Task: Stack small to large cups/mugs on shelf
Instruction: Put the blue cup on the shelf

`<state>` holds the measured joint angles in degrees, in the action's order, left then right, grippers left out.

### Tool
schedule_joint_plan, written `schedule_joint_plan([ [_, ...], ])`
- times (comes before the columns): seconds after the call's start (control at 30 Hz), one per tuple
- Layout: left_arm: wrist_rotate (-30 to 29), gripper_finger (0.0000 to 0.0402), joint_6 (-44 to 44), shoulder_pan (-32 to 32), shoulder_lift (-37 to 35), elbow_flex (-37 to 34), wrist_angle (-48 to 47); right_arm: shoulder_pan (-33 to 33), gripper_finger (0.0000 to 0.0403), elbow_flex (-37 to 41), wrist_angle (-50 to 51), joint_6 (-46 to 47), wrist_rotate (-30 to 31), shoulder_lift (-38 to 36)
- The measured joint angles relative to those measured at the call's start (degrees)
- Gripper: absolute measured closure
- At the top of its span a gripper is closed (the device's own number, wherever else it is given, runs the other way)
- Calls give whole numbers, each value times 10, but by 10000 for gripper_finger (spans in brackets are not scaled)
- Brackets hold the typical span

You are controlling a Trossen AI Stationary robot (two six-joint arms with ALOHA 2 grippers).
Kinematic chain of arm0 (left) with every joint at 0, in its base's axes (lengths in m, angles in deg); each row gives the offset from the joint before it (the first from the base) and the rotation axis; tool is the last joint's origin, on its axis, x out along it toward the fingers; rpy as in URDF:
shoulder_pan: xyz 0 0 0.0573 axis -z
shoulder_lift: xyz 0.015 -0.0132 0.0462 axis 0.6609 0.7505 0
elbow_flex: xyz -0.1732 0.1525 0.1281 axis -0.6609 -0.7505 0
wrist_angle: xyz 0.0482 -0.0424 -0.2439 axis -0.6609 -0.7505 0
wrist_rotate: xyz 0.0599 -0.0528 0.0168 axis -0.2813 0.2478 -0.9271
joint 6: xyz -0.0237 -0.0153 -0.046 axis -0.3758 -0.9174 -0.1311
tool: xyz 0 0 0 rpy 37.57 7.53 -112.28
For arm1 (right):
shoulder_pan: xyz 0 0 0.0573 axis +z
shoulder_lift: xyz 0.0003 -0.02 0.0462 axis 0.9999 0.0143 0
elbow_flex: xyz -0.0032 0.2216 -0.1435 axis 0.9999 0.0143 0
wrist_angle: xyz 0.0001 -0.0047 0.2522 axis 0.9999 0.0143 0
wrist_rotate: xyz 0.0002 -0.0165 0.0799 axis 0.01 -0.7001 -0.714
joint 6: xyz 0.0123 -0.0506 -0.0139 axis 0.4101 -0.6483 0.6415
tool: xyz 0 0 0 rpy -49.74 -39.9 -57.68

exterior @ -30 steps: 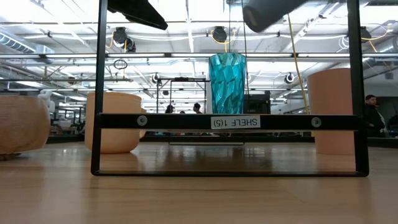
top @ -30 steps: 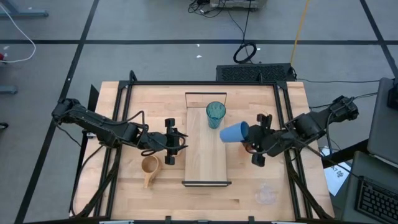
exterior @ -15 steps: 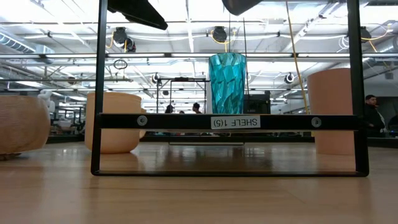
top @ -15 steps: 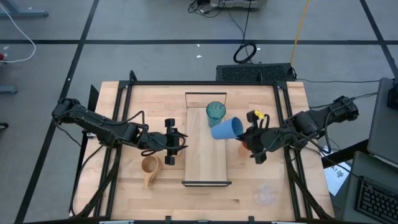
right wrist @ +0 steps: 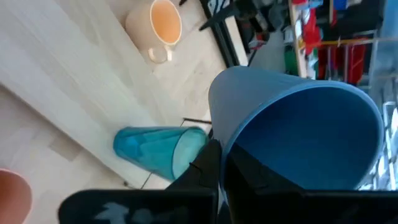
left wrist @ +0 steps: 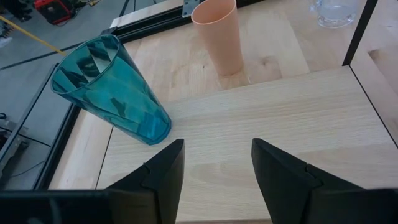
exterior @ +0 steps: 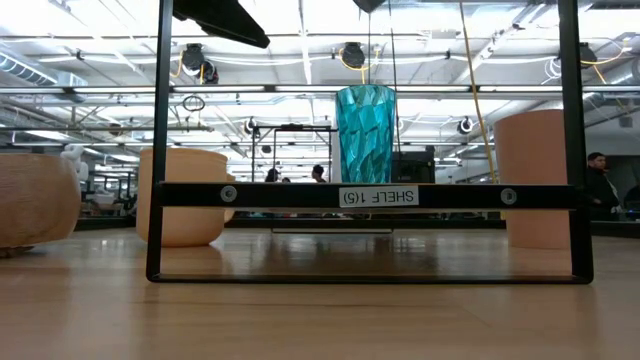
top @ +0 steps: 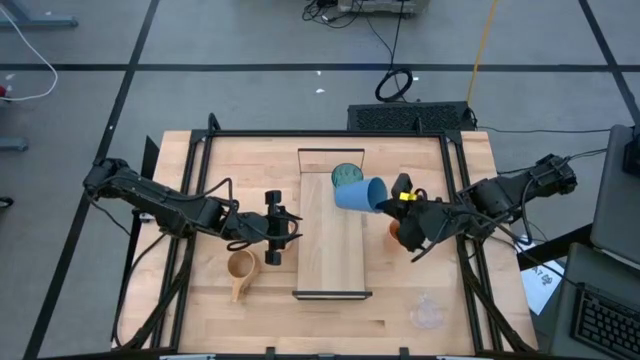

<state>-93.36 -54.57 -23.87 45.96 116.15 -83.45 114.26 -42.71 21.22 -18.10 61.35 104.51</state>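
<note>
Blue cup (top: 360, 194) x1 gripped in right claw (top: 392, 203) over shelf (top: 333, 262); left claw (top: 281, 228) open.

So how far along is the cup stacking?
Done: the tall teal tumbler stands on the light-wood shelf. In hand: the right hand holds the blue cup tilted above it. Left: tan handled mug, tiny clear glass and orange cup are off the shelf.
</note>
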Motion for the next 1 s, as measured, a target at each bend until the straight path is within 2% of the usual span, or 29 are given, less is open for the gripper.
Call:
schedule_joint_plan([
  [0.13,0,213,-1,0,0,0,0,0,403,0,-7,6,0,0],
  [0.47,0,213,-4,1,0,-8,0,1,403,17,-3,106,-2,0],
  [0.73,-3,213,-1,1,0,-12,8,1,403,39,-23,273,-3,0],
  [1.0,-3,213,7,1,0,-12,27,1,403,48,-100,477,-4,0],
])
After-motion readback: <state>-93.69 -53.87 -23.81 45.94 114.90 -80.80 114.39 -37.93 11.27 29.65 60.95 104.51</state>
